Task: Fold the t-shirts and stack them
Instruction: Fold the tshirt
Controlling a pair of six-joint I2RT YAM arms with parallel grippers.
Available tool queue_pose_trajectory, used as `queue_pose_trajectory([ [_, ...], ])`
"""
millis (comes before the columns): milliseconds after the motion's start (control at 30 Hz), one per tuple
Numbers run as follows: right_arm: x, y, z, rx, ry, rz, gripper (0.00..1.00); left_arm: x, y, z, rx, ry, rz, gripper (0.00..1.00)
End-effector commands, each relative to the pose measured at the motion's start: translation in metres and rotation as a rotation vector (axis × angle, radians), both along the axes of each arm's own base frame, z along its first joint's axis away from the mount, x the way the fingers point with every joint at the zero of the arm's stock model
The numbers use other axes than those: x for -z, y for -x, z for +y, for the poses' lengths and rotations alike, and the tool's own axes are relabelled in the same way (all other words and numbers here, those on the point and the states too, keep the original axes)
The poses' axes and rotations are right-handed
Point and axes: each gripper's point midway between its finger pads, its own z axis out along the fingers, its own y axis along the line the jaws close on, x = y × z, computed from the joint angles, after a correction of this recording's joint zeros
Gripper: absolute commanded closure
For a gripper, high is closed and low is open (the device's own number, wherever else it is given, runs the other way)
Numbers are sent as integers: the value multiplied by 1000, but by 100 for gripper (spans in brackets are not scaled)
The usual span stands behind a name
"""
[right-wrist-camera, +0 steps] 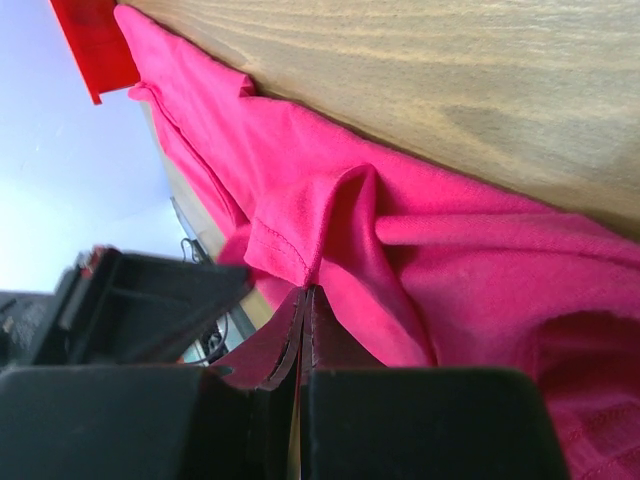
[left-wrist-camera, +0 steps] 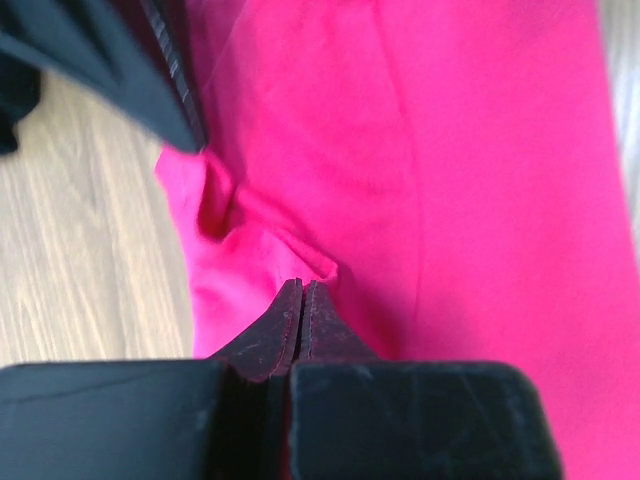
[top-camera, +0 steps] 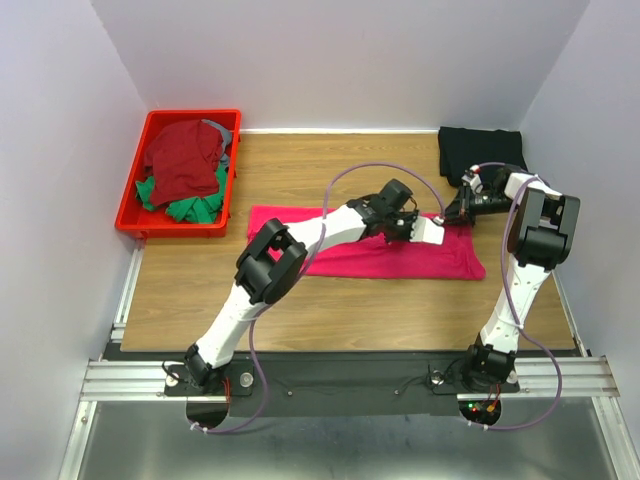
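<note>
A bright pink-red t-shirt (top-camera: 340, 252) lies spread across the middle of the table. It fills the left wrist view (left-wrist-camera: 460, 180) and the right wrist view (right-wrist-camera: 440, 260). My left gripper (top-camera: 420, 228) is over the shirt's far right part, its jaws shut on a small raised fold of pink cloth (left-wrist-camera: 302, 285). My right gripper (top-camera: 455, 213) is close beside it at the shirt's far right corner, shut on a pinched hem fold (right-wrist-camera: 308, 288). A folded black t-shirt (top-camera: 480, 152) lies at the back right. Dark red (top-camera: 185, 158) and green (top-camera: 195, 207) shirts are in the bin.
The red plastic bin (top-camera: 128, 212) stands at the back left. White walls close in the table on the left, back and right. The two arms nearly touch over the shirt's right end. Bare wood (top-camera: 330, 310) shows in front of the shirt.
</note>
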Motion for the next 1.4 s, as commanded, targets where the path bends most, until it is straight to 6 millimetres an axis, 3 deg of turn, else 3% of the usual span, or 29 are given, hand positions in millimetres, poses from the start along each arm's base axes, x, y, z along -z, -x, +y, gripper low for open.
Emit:
queue_pose_trajectory([
  [0, -30, 3, 1, -9, 19, -76, 99, -65, 0, 12, 11, 94, -33, 100],
  [33, -29, 7, 1, -12, 22, -70, 99, -72, 2, 14, 18, 105, -36, 100],
  [67, -32, 11, 2, -16, 23, -69, 99, -65, 5, 19, 24, 89, -33, 100],
  [267, -33, 29, 5, -37, 38, -50, 100, -80, 19, 26, 48, 122, -25, 100],
  [400, -32, 43, 5, -61, 52, -23, 99, -78, 27, 32, 56, 120, -12, 100],
  [533, -35, 51, 5, -76, 70, -36, 99, -79, 20, 35, 19, 126, -41, 100],
  [667, -40, 45, 7, -66, 46, -50, 99, -78, 16, 25, 7, 154, -12, 100],
  [700, -43, 39, 5, -63, 48, -63, 99, -86, 12, 19, -1, 174, -13, 100],
  [733, -43, 35, 5, -61, 40, -68, 99, -75, 9, 16, -12, 163, 7, 100],
  [867, -51, 20, 3, -49, 27, -100, 99, -68, -4, 9, -50, 187, 36, 100],
  [967, -54, 16, 2, -48, 30, -106, 99, -69, -19, 15, -102, 214, 62, 100],
  [1100, -58, 16, 2, -49, 30, -118, 99, -84, -38, 27, -137, 285, 90, 99],
  [1167, -60, 17, 4, -46, 19, -115, 100, -92, -36, 33, -95, 310, 102, 91],
  [1233, -59, 19, 4, -45, 17, -111, 99, -86, -29, 39, -76, 301, 119, 73],
  [1300, -58, 22, 6, -44, 6, -99, 100, -87, -21, 45, -67, 301, 136, 63],
  [1367, -60, 25, 10, -44, -22, -98, 99, -96, -17, 51, -81, 313, 152, 60],
])
